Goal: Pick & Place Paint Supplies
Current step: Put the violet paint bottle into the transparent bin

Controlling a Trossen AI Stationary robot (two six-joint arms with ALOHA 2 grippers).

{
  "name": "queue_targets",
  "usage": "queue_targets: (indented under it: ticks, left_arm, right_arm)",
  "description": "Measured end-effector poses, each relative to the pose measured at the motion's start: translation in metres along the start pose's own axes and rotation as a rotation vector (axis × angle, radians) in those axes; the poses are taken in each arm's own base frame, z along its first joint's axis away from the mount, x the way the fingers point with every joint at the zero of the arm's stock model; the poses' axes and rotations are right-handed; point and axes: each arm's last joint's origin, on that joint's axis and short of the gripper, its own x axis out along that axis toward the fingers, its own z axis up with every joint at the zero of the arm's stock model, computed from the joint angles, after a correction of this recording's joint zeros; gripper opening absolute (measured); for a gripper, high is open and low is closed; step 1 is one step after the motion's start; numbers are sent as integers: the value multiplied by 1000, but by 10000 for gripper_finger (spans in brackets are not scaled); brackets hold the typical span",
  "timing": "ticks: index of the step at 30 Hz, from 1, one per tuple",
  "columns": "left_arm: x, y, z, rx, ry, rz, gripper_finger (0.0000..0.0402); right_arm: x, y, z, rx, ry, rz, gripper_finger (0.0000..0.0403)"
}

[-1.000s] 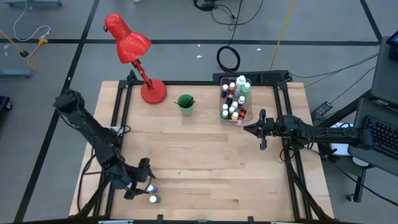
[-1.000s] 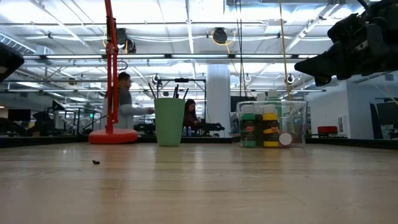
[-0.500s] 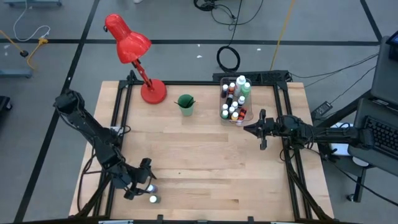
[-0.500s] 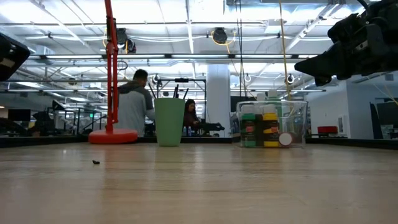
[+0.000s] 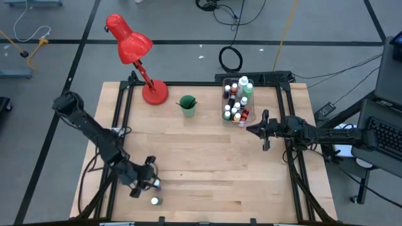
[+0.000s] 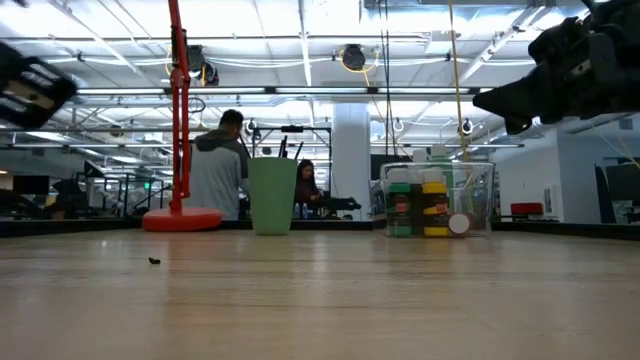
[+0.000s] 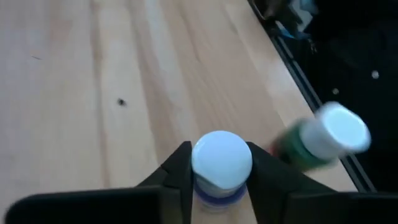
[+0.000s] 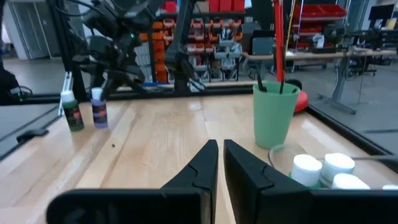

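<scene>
White-capped and small, a blue-bodied bottle (image 7: 221, 163) sits between the fingers (image 7: 176, 171) of the left hand (image 5: 146, 180) at the near left corner of the bench (image 5: 207, 157). The wrist view shows both fingers pressed against its sides just under the cap, so the hand is grasping the bottle. A second bottle (image 5: 154, 201), green with a white cap, stands just beside it, nearer the bench edge and free of the hand. The rest of the bottles already stand in the clear bin (image 5: 237, 100) at the far right, beside the green cup (image 5: 187, 105) that holds the brushes.

The right hand (image 5: 264, 130) hangs clenched and empty over the right side of the bench, short of the bin.

Risks, as I judge them: the grip sits high on a tiny round bottle, so it could pivot or slip out on the lift if the squeeze is off-centre. The green bottle is close enough that a sideways swing of the fingers could knock it over or roll it off the near edge. The long carry across to the bin also passes the waiting right arm, and a low path could clip the bin's rim.
</scene>
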Motion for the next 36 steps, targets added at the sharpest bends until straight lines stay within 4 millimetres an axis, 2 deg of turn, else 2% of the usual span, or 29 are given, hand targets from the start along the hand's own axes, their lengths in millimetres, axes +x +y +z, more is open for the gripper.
queue_targets:
  ticks: [4, 11, 14, 19, 22, 24, 29, 33, 36]
  left_arm:
    - [-5, 20, 28, -21, -44, 26, 98]
    - [-37, 64, 122, -13, -245, 88, 98]
    - [-46, 94, 159, 35, -309, 163, 98]
    - [-46, 161, 208, 31, -374, 299, 98]
    - [-33, 197, 234, 77, -423, 366, 98]
    - [-18, 221, 248, 119, -436, 398, 98]
    - [24, 286, 278, 137, -437, 350, 98]
    - [63, 326, 286, 175, -415, 368, 98]
    - [86, 349, 281, 187, -336, 392, 98]
  right_arm:
    - [0, 0, 1, -1, -15, 2, 22]
    - [0, 0, 2, -5, -18, 2, 22]
    - [0, 0, 2, -7, -23, 2, 22]
    - [0, 0, 3, -8, -35, 14, 22]
    - [0, 4, 8, -55, -87, 104, 22]
    - [-1, 8, 12, -106, -134, 211, 22]
    - [-3, 19, 16, -168, -193, 354, 22]
    - [-5, 26, 18, -217, -226, 430, 23]
    - [-6, 31, 17, -223, -232, 488, 23]
